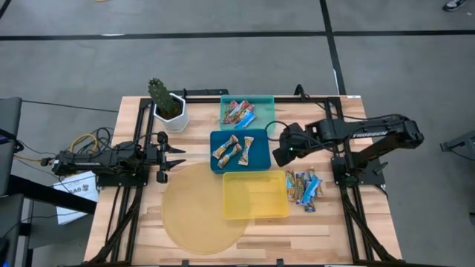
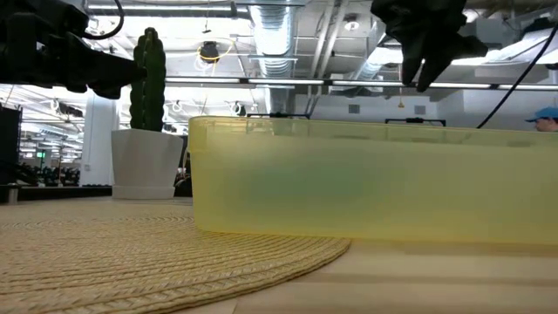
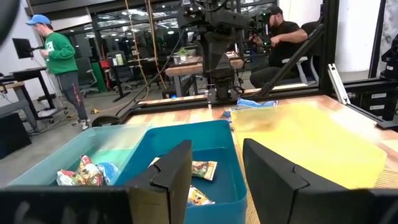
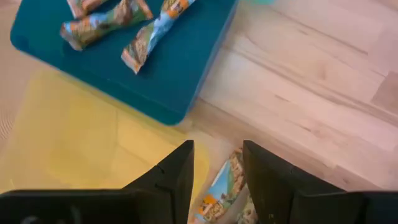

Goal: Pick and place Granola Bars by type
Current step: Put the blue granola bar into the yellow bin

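Three tan-brown granola bars [image 1: 231, 148] lie in the blue tray [image 1: 260, 159]. Red-multicolour bars [image 1: 239, 113] lie in the teal tray [image 1: 263, 100]. The yellow tray [image 1: 256, 196] holds nothing that I can see. Several bars, mostly tan-brown with a bright blue one on top, lie on the bare wood to its right. My right gripper [image 1: 280, 153] hangs open and empty above the table, between the blue tray's right edge and that pile. In the right wrist view a tan-brown bar [image 4: 219, 186] shows below its fingers [image 4: 180, 174]. My left gripper [image 1: 177, 159] waits open at the table's left, pointing toward the trays.
A cactus in a white pot [image 1: 167, 104] stands at the far left of the table. A round woven mat [image 1: 200, 215] lies under the yellow tray's left part. Bare wood shows right of the blue tray [image 4: 298, 93]. People stand and sit in the room beyond the table [image 3: 59, 53].
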`<action>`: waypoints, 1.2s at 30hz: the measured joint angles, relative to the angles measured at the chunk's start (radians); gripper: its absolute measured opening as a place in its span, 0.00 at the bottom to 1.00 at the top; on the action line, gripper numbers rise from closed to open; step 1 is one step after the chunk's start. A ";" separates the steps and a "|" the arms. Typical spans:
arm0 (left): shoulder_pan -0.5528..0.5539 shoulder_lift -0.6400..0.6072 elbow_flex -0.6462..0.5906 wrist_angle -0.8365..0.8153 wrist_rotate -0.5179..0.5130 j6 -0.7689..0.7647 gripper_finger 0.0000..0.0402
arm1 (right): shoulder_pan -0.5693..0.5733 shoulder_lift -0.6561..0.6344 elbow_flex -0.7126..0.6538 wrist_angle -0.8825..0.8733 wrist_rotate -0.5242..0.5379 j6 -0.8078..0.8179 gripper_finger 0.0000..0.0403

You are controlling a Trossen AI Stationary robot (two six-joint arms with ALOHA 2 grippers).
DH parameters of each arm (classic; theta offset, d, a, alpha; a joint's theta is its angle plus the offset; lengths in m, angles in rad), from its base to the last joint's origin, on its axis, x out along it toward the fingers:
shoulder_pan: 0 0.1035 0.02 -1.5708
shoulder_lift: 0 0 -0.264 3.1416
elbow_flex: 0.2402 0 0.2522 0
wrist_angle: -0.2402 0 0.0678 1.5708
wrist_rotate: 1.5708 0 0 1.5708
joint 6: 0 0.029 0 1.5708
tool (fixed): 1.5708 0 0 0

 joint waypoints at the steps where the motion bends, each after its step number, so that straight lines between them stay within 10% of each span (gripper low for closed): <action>1: 0.000 0.000 0.000 0.000 0.000 0.004 0.34 | 0.012 0.000 0.000 -0.008 0.000 0.000 0.32; 36: 0.000 0.000 0.000 0.000 0.000 -0.005 0.34 | 0.460 0.016 -0.058 -0.409 -0.005 0.835 0.32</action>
